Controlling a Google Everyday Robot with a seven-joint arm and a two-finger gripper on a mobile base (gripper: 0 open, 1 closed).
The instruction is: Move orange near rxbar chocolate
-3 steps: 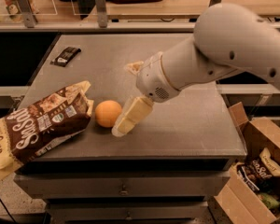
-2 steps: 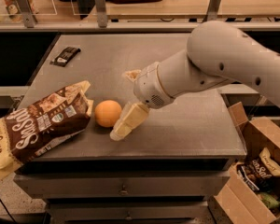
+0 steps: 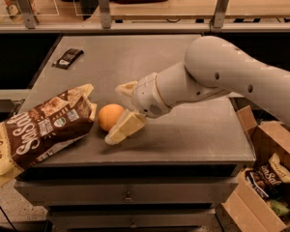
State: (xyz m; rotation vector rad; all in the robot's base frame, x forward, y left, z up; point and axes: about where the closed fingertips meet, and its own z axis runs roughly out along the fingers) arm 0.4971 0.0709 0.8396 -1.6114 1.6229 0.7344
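The snack bag overhangs the table's left front corner, just beside the orange at its 9 o'clock. The rxbar chocolate lies at the orange's 11 o'clock, well apart, with bare tabletop between them. The orange has not shifted. The gripper has slid leftward since a second ago, its fingers now spread wide around the orange. The front edge is near at 6 o'clock. A cardboard box stands beside the table at 3 o'clock.
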